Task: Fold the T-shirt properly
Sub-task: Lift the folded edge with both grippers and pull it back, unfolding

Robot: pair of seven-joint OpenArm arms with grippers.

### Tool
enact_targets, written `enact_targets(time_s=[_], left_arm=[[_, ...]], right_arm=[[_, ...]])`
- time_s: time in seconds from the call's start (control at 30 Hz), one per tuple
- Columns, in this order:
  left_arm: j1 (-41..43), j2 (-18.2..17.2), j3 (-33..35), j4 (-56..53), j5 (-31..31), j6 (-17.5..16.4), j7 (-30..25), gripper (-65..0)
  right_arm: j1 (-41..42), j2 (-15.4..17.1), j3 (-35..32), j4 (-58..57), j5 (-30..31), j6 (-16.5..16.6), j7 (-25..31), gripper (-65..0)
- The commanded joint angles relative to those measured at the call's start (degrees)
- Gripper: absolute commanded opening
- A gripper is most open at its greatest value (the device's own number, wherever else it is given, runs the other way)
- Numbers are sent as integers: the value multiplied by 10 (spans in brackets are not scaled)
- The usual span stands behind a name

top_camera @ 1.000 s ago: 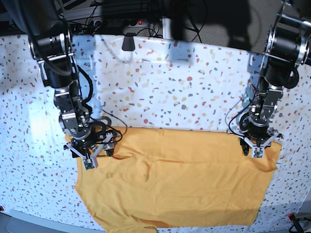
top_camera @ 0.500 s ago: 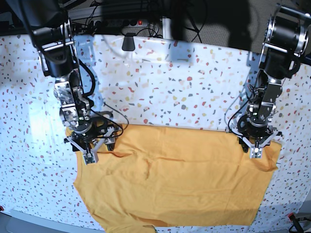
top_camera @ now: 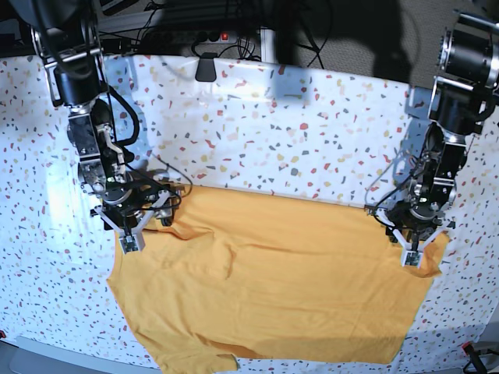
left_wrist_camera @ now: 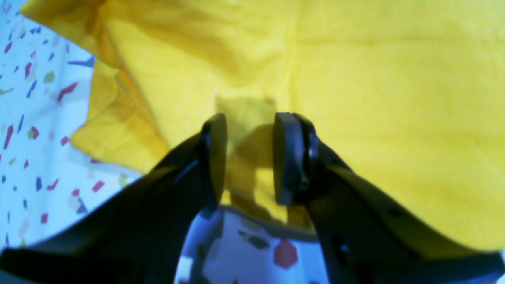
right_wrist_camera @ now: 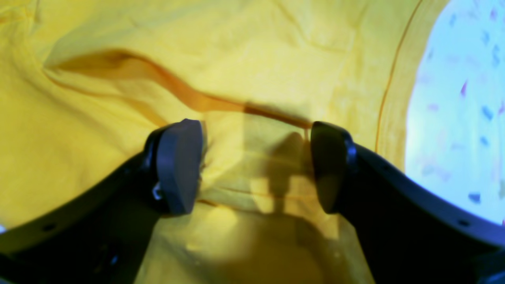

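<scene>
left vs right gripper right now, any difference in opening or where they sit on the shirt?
Opening: the right gripper is spread wide; the left gripper shows a narrower gap. Both are open.
Placement: the left gripper is at the T-shirt edge, with speckled cloth visible beneath its fingers; the right gripper has only fabric between its fingers, with a ridge running across.
Shared: both point down at far-side corners, neither clamped on fabric.

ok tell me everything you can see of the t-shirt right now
The T-shirt is plain mustard yellow-orange, thin soft fabric, no print. It lies spread mostly flat on the speckled white cloth, lightly wrinkled, one sleeve poking out at the near edge. The left hand and right hand, both open, sit at its far corners with fabric between their pads.
</scene>
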Motion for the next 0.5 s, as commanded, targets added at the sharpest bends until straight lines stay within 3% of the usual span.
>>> enact_targets(time_s=[0.0, 0.47], left_arm=[[5, -2, 3, 6, 2, -15, 57, -450], [74, -10, 3, 51, -8, -14, 132, -450]], right_arm=[[-9, 15, -2, 1, -25, 12, -73, -225], [-20, 43, -2, 7, -25, 28, -92, -225]])
